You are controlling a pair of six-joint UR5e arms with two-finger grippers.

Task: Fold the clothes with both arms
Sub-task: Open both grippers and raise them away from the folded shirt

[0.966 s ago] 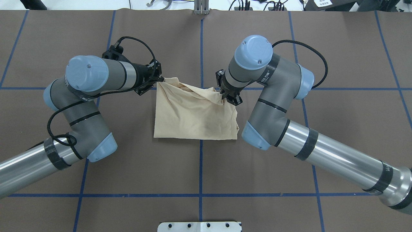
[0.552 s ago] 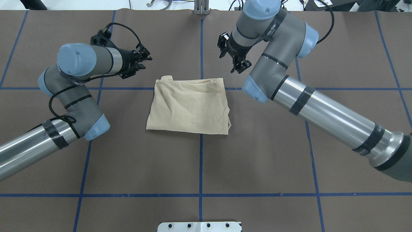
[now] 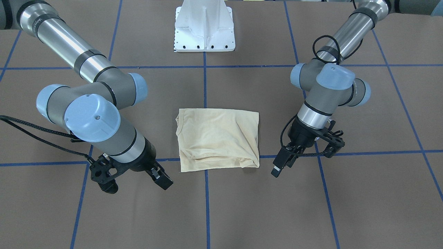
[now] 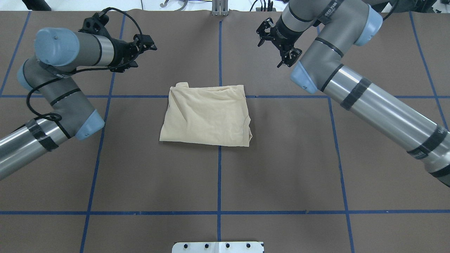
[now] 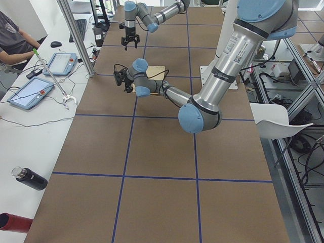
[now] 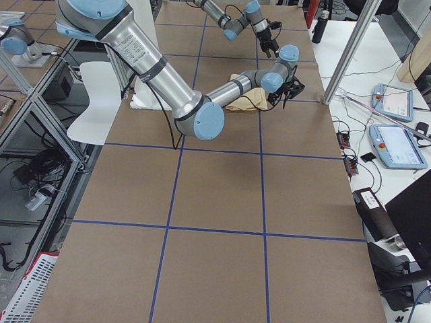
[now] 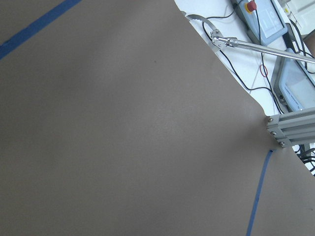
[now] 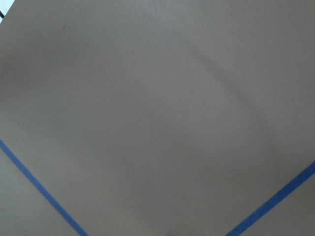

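The clothes [image 4: 205,116] are one pale cream shirt, folded into a rough rectangle and lying flat on the brown table cover at the centre, also visible in the front view [image 3: 218,138]. Nothing touches it. My left gripper [image 4: 145,53] hovers open beyond the shirt's far left corner, empty; in the front view it [image 3: 306,157] is at the right. My right gripper [image 4: 273,46] is open and empty beyond the far right corner, seen at the front view's left [image 3: 135,182]. Both wrist views show bare table cover and blue tape, the left one also tablets and cables past the table's edge.
Blue tape lines [image 4: 219,175] grid the table. The white pedestal base [image 3: 204,31] stands at the robot's side. A metal post [image 4: 219,7] and cables sit at the far edge. Beside the table a person [image 5: 15,38] sits by tablets [image 5: 61,63].
Both grippers, shut on the shirt's far edge a second ago, have let go and opened. They pulled back toward the far edge and outward. The shirt settled flat.
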